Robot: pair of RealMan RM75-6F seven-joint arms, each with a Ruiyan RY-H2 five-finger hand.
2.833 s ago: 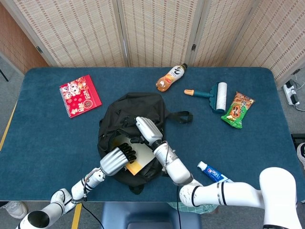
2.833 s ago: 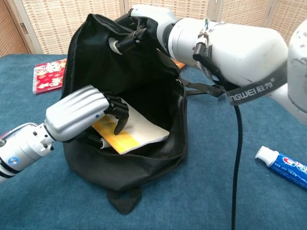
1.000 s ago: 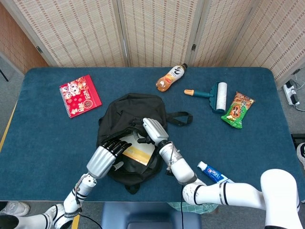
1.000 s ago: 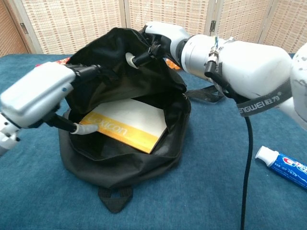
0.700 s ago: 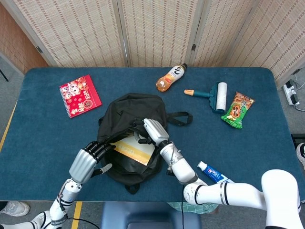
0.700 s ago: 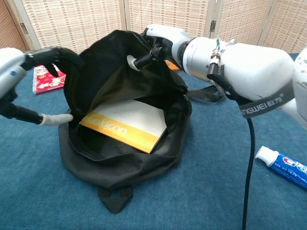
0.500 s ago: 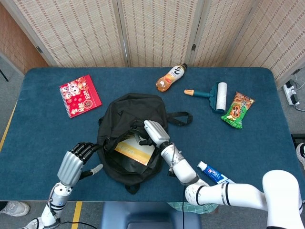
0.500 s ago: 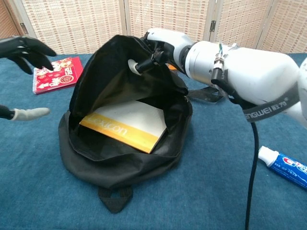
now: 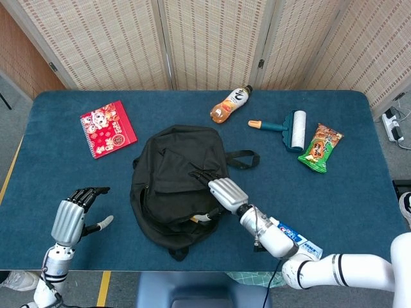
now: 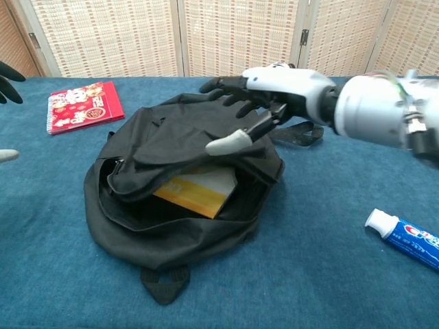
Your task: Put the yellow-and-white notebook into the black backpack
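Notebook's in, flap down!
The yellow-and-white notebook (image 10: 195, 190) lies inside the black backpack (image 9: 173, 173); right hand (image 10: 264, 92) released above it, left hand (image 9: 69, 218) empty near the desk's front-left corner.

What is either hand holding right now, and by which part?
Nothing. The left hand is open, clear of the black backpack. The right hand hovers open over its flap, fingers spread.
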